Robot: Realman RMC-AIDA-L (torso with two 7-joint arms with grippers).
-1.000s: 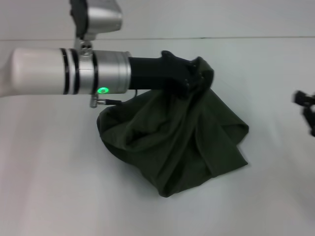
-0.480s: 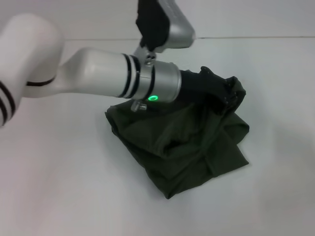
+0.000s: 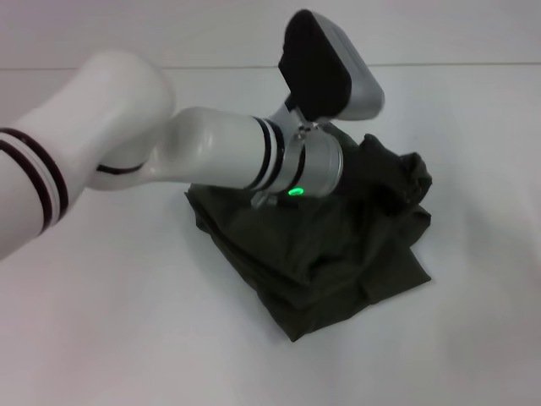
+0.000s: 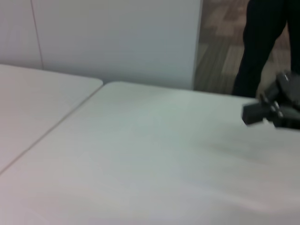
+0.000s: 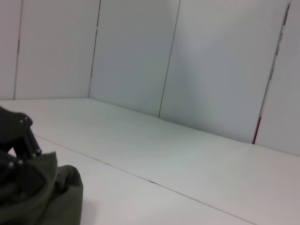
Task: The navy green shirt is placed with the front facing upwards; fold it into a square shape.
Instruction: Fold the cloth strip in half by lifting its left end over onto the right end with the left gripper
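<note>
The navy green shirt (image 3: 321,254) is lying bunched on the white tabletop (image 3: 127,338), just right of the head view's centre. It is not spread flat: it is forming a crumpled, roughly diamond-shaped heap whose long axis is running from upper left to lower right, with one corner pointing toward the bottom of the frame. Its upper right part is being pulled up into a peak, so the cloth is rising there while the rest is sagging in folds onto the tabletop. No lettering or collar is showing.

The left pincer (image 3: 385,173) is reaching in from the left edge of the head view, its white arm crossing over the upper left of the shirt. Its dark end is sitting buried in the raised peak, clenched on the navy green shirt there. The arm and its wrist camera housing are covering the shirt's far edge.

In the right wrist view, a lump of the green cloth is showing at the lower left corner with the left pincer's dark fingers (image 5: 21,136) pressing into it. The right pincer (image 4: 276,105) is appearing only in the left wrist view, at the right edge, above bare tabletop and well apart from the shirt; it is clenched shut.
</note>
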